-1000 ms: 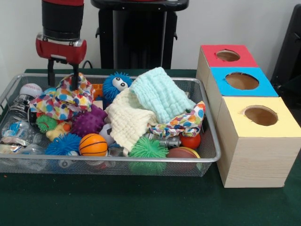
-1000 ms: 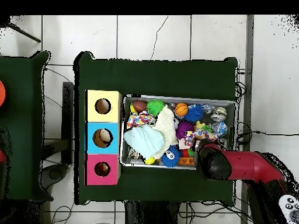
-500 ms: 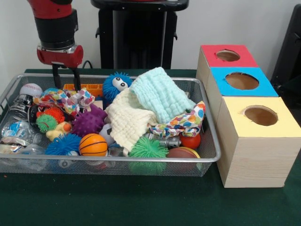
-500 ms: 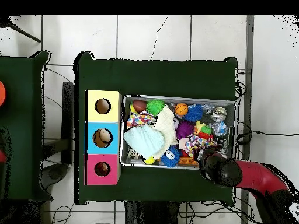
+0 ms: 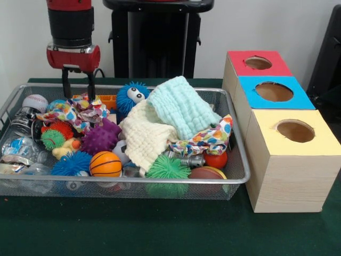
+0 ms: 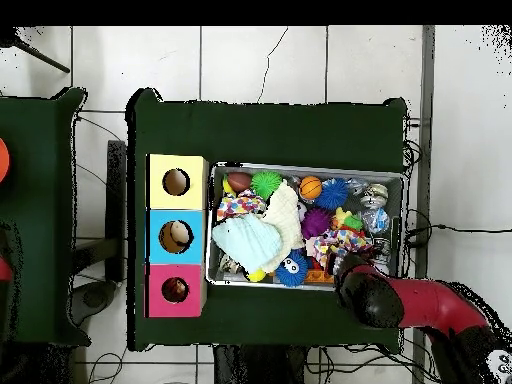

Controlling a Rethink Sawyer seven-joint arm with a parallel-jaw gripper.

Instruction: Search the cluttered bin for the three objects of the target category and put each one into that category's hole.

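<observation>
The silver wire mesh bin (image 5: 133, 180) is full of toys and cloths; it also shows in the overhead view (image 6: 300, 168). My gripper (image 5: 78, 95) hangs open over the bin's far left corner. Its fingertips are at the top edge of a crumpled multicoloured patterned cloth (image 5: 74, 112), which lies on the toys. To the right stand three boxes with round holes: red (image 5: 242, 66), blue (image 5: 298, 98) and yellow (image 5: 319, 141). In the overhead view the red arm (image 6: 372, 297) covers the gripper.
In the bin lie a mint cloth (image 5: 181, 106), a cream cloth (image 5: 144, 133), a second patterned cloth (image 5: 205, 140), a blue fuzzy ball with eyes (image 5: 132, 96), a purple spiky ball (image 5: 98, 138), a small basketball (image 5: 105, 164), a baseball (image 5: 35, 101) and clear plastic bottles (image 5: 21, 146).
One second ago the patterned cloth was bunched up high at the gripper; it has since dropped flatter onto the toys. The gripper swung left, then came back right.
</observation>
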